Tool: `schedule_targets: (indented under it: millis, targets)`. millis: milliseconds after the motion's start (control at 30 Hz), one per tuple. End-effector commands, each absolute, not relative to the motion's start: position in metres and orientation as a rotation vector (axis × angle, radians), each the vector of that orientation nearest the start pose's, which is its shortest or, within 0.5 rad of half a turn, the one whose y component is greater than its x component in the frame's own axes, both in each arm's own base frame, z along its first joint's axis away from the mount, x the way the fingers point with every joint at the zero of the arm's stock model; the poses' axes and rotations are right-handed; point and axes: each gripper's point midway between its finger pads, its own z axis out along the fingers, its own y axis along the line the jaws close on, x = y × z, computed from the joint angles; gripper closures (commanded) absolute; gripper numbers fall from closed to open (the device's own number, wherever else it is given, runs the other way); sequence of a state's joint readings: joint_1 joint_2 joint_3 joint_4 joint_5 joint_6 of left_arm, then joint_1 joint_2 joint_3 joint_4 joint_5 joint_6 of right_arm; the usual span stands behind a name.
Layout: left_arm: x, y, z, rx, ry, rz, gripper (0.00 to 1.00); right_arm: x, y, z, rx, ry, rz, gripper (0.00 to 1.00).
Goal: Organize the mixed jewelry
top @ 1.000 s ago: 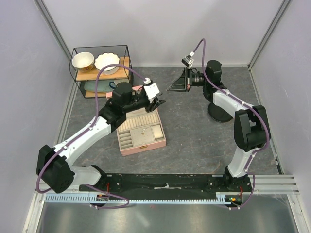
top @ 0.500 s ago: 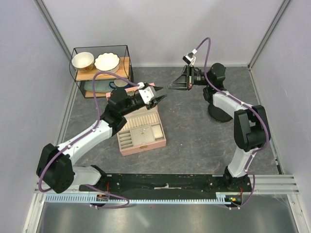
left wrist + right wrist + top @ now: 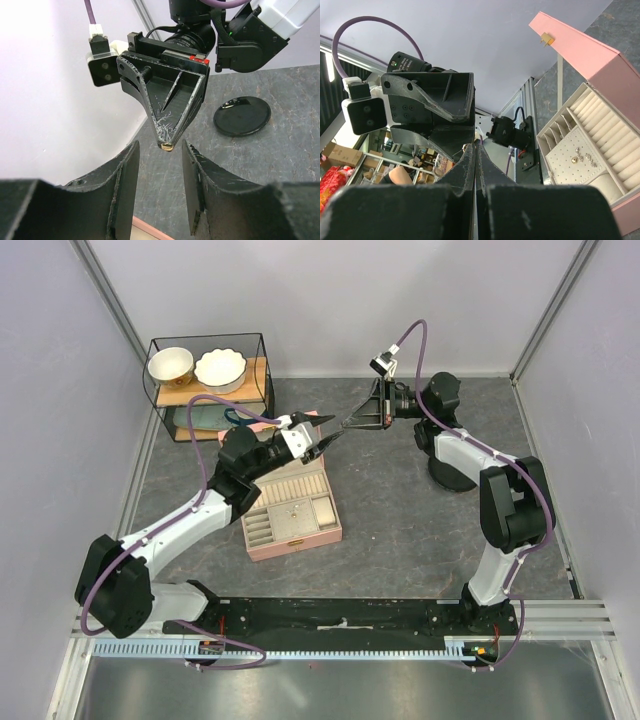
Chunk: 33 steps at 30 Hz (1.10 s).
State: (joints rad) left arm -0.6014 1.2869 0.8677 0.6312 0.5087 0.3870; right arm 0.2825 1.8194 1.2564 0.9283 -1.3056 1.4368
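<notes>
My right gripper (image 3: 345, 423) is shut on a tiny pale gold piece (image 3: 167, 145) that shows at its tip in the left wrist view. My left gripper (image 3: 322, 430) is open, raised above the table, and its jaws (image 3: 159, 155) stand either side of that tip, just short of it. In the right wrist view my right gripper (image 3: 475, 146) points into the left gripper (image 3: 435, 115). The pink box (image 3: 290, 510) lies open below, with a few gold pieces (image 3: 580, 159) on its pale pad. I see no silvery chain.
A black round disc stand (image 3: 242, 116) sits on the table under the right arm. A wire shelf (image 3: 205, 390) with two bowls stands at the back left. The pink lid (image 3: 580, 45) stands upright behind the box.
My left gripper has lifted and swung toward the right gripper. My right gripper has risen a little. Their tips now nearly meet above the box's far edge.
</notes>
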Motion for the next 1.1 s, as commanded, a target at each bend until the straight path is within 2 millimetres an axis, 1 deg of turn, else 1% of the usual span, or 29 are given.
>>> schedule_targets:
  millis: [0, 233, 300, 500, 800, 1067]
  targets:
    - [0.311, -0.300, 0.354, 1.009, 0.876, -0.485, 0.53, 0.328, 0.285, 0.322, -0.572, 1.796, 2.032, 1.00]
    - [0.311, -0.302, 0.353, 1.018, 0.865, -0.489, 0.54, 0.328, 0.285, 0.322, -0.570, 1.798, 2.034, 1.00]
    - [0.310, -0.303, 0.354, 1.025, 0.860, -0.494, 0.57, 0.328, 0.285, 0.321, -0.567, 1.801, 2.035, 1.00]
    - [0.310, -0.304, 0.349, 1.040, 0.865, -0.487, 0.60, 0.327, 0.286, 0.324, -0.573, 1.798, 2.037, 1.00]
    - [0.313, -0.306, 0.346, 1.050, 0.861, -0.478, 0.55, 0.324, 0.287, 0.329, -0.583, 1.788, 2.037, 1.00]
    - [0.317, -0.308, 0.346, 1.052, 0.873, -0.481, 0.55, 0.322, 0.287, 0.332, -0.594, 1.782, 2.037, 1.00]
